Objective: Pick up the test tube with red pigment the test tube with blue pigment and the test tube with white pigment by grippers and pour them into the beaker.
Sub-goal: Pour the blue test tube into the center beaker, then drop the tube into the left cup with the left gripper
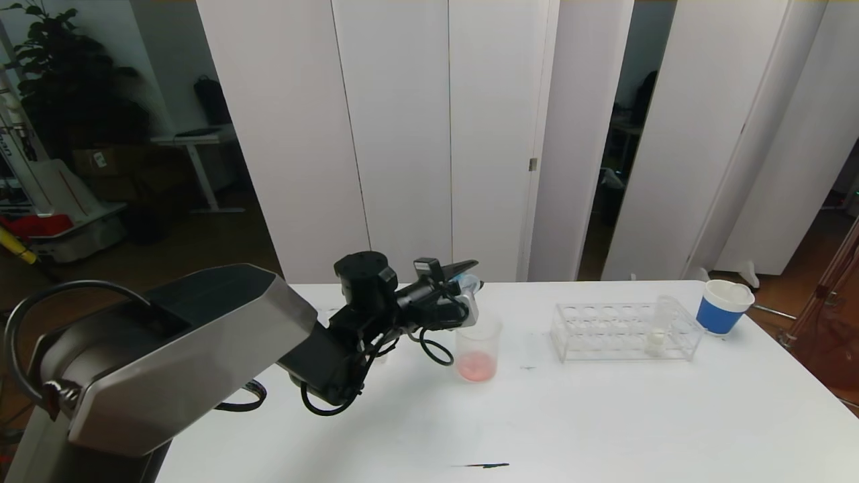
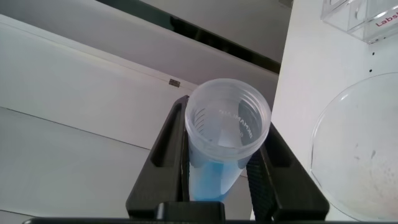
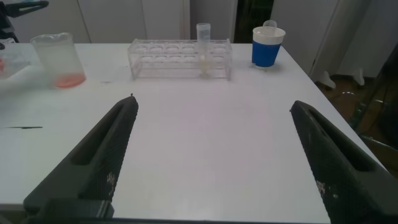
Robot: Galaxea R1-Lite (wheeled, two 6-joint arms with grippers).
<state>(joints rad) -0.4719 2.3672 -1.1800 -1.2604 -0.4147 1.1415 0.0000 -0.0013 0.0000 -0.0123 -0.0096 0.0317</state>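
looming closest in the head view: the left arm's grey shoulder housing [image 1: 181, 349], reaching out over the white table [image 1: 537, 416]. clamping the test tube with blue pigment [image 2: 225, 140] at its end, the left gripper [image 1: 463, 285] with both black fingers [image 2: 165, 155] pressing against the tube's sides. lying tilted well over, that tube, open threaded mouth facing the wrist camera and blue liquid pooling low between the fingers. hovering just above and behind the rim of the beaker [image 1: 478, 349], which is standing upright on the table and holding a shallow layer of pinkish-red liquid at its bottom; showing beside the tube in the left wrist view as a clear curved rim [image 2: 360, 149].

standing farther toward the robot's right, well apart from the beaker: a clear plastic tube rack [image 1: 624, 330]. sitting upright in a slot near the rack's right end, the test tube with white pigment [image 1: 656, 335], pale cream liquid resting at its bottom. standing just beyond the rack's right end, a blue-banded white paper cup [image 1: 723, 307].

hanging low over the near part of the table, out of the head view, the right gripper [image 3: 214, 155], its two dark fingers [image 3: 93, 162] spread wide apart and gripping nothing.
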